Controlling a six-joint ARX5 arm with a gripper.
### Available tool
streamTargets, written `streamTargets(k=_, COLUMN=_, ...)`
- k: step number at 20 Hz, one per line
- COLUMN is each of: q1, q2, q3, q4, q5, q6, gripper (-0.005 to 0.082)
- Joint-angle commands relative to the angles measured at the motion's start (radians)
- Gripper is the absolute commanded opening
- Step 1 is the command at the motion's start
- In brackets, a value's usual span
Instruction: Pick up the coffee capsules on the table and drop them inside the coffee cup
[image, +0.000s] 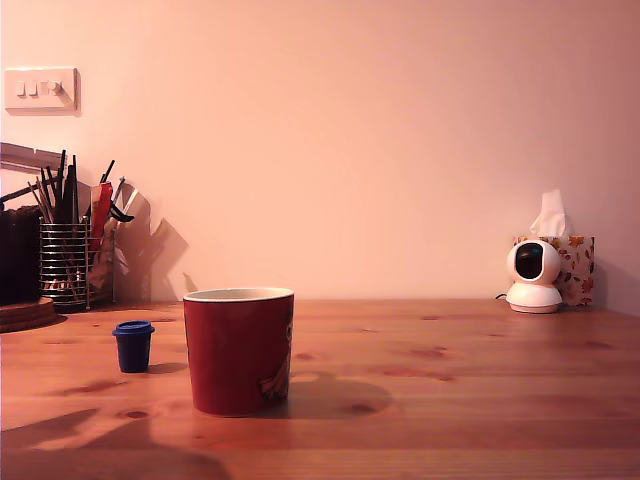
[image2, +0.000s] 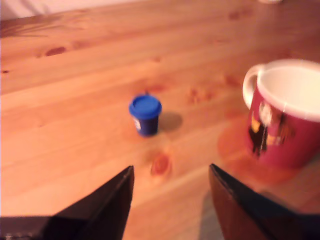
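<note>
Gripper (image2: 170, 192) hangs above the desk (image: 470, 390) with jaws spread and nothing between them; the blue capsule (image: 133, 345) stands upright, just beside the red cup (image: 238, 350), on the exterior view's left; the cup stands upright.

You see the coffee cup (image2: 285, 115) cut by the wrist view's edge, its side picture smeared by blur. Only the gripper (image2: 170, 200) finger ends show. In the exterior view the cup (image: 238, 350) hides its handle (and whatever lies inside).
</note>
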Motion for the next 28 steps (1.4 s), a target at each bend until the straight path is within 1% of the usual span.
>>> streamTargets(k=1, q1=-0.004, q2=0.043, q3=-0.01, q4=0.037, q5=0.003, q6=0.012, gripper=0.049)
streamTargets(k=3, q1=-0.003, q2=0.095, q3=-0.01, q4=0.092, q5=0.001, q6=0.013, gripper=0.052)
streamTargets(k=8, q1=-0.003, q2=0.224, q3=-0.009, q4=0.187, q5=-0.019, q6=0.013, gripper=0.052)
streamTargets(k=10, q1=-0.003, q2=0.279, q3=-0.007, q4=0.243, q5=-0.047, q6=0.013, gripper=0.0519)
streamTargets(k=11, q1=-0.003, q2=0.304, q3=-0.004, q4=0.27, q5=-0.053, q6=0.013, gripper=0.0519)
streamTargets(k=13, q1=-0.003, q2=0.357, q3=0.016, q4=0.307, q5=-0.054, q6=0.013, gripper=0.0519)
streamTargets(k=18, q1=-0.003, q2=0.491, q3=0.118, q4=0.322, q5=-0.051, q6=0.013, gripper=0.0519)
streamTargets(k=21, q1=-0.004, q2=0.565, q3=0.174, q4=0.322, q5=-0.029, q6=0.013, gripper=0.0519)
streamTargets(k=28, q1=-0.023, q2=0.669, q3=0.261, q4=0.32, q5=-0.017, q6=0.014, gripper=0.052)
